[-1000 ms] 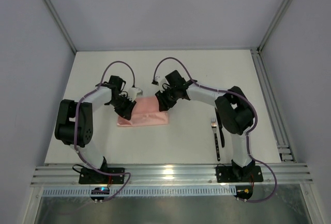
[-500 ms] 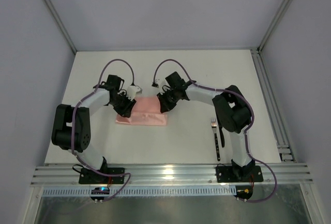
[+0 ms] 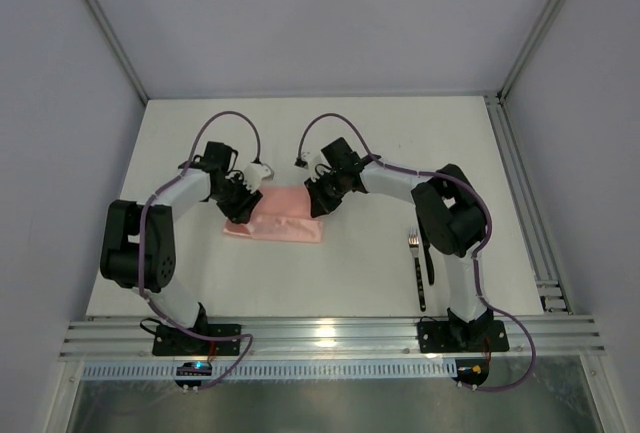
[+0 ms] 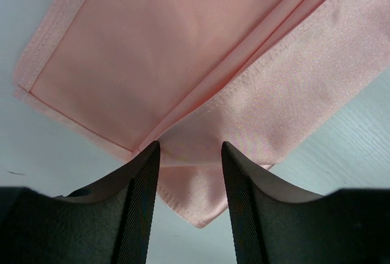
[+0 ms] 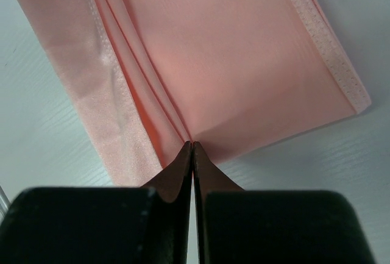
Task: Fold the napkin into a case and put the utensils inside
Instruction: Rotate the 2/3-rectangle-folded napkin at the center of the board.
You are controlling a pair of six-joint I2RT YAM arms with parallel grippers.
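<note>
The salmon-pink napkin (image 3: 285, 215) lies folded into a layered band in the middle of the table. My left gripper (image 3: 240, 209) is at its left end. In the left wrist view the gripper (image 4: 187, 154) is open, and a pointed corner of the napkin (image 4: 195, 75) lies between the fingers. My right gripper (image 3: 320, 202) is at the napkin's right end. In the right wrist view it (image 5: 192, 146) is shut, pinching a pleat of the napkin (image 5: 231, 63). The fork (image 3: 417, 265) and a second dark utensil (image 3: 429, 259) lie to the right, by the right arm.
The metal rail (image 3: 330, 338) runs along the near edge, with both arm bases on it. Grey walls close in the table on three sides. A track (image 3: 520, 193) runs along the right edge.
The left arm's elbow has swung left and its gripper has shifted slightly up. The napkin has drawn a little flatter and narrower. The right gripper has stayed on its fold.
</note>
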